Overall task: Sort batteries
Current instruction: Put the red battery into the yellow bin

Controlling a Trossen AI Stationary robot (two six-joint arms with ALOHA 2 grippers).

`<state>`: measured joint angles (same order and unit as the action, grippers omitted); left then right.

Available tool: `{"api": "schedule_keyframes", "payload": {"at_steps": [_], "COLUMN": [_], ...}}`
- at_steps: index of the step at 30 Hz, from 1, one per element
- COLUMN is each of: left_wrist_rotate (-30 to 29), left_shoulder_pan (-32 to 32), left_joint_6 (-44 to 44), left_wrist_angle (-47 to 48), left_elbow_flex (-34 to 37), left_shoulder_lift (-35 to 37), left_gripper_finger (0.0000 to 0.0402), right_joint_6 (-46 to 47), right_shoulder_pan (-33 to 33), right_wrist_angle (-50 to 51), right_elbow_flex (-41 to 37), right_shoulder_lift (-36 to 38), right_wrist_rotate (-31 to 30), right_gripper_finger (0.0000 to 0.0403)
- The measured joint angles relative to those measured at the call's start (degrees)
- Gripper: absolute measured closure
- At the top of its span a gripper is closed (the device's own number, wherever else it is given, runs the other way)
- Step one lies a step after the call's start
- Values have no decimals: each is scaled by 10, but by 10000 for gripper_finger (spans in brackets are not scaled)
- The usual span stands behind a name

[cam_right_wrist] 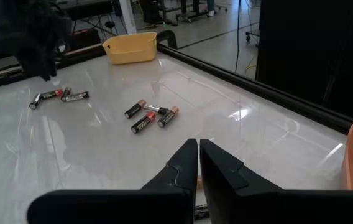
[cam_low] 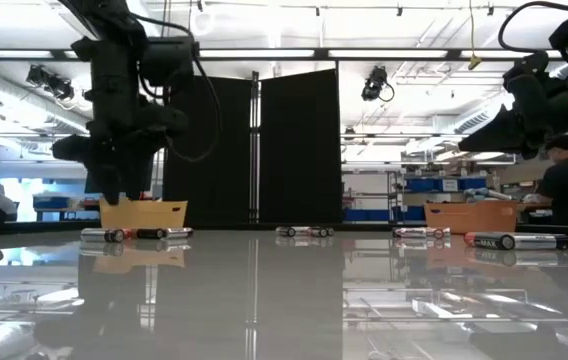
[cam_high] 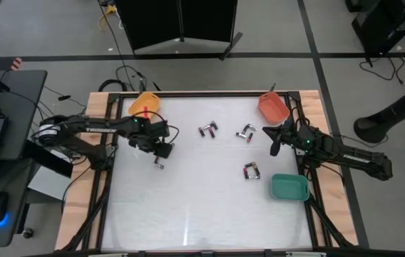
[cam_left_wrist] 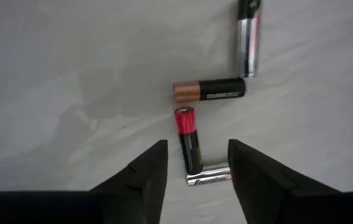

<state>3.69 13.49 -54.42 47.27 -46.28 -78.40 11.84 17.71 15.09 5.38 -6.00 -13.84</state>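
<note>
Batteries lay in four small clusters on the white surface (cam_high: 202, 207). In the high view, one cluster (cam_high: 158, 163) sat left of centre, directly under the left arm's tip; another (cam_high: 207, 130) lay just above the middle of the frame; a third (cam_high: 245, 132) lay to its right; the fourth (cam_high: 251, 170) rested lower, right of centre, near the green tray (cam_high: 289, 187).

From the left wrist view, the cluster under the left arm showed four cells: a red-topped black battery (cam_left_wrist: 187, 138) between the fingers, a silver battery (cam_left_wrist: 209, 176) lying crosswise at its lower end and touching it, a copper-topped Duracell (cam_left_wrist: 209, 91) lying crosswise just past its red end, and a silver-and-black battery (cam_left_wrist: 248, 37) toward the upper right of the frame.

The left gripper (cam_left_wrist: 195, 165) stood about half open over the red-topped cell, a finger on each side, holding nothing.

The right gripper (cam_high: 274, 146) hung at the right of the high view, between the red-orange tray (cam_high: 274, 107) in the upper right and the green tray below it. Its fingers (cam_right_wrist: 186, 163) were pressed together in the right wrist view, with nothing between them.

The orange-yellow tray (cam_high: 144, 104) sat at the surface's upper left corner.
</note>
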Motion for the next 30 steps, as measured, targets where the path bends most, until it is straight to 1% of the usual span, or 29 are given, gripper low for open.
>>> {"api": "schedule_keyframes", "payload": {"at_steps": [3,7,20,30], "left_wrist_rotate": [-2,-3,-10,-22], "left_shoulder_pan": [-9,-16,-23,-24], "left_joint_6": [-17,-30,-30,-16], "left_wrist_angle": [-4,-11,-20,-32], "left_elbow_flex": [0,0,0,3], "left_shoulder_lift": [-17,-35,-81,-83], "left_gripper_finger": [215,214,213,213], "right_joint_6": [0,0,0,0], "right_shoulder_pan": [0,0,0,0], "right_wrist_angle": [0,0,0,0], "right_elbow_flex": [0,0,0,0], "right_shoulder_lift": [0,0,0,0], "right_wrist_rotate": [0,0,0,0], "right_gripper_finger": [373,373,373,373]}}
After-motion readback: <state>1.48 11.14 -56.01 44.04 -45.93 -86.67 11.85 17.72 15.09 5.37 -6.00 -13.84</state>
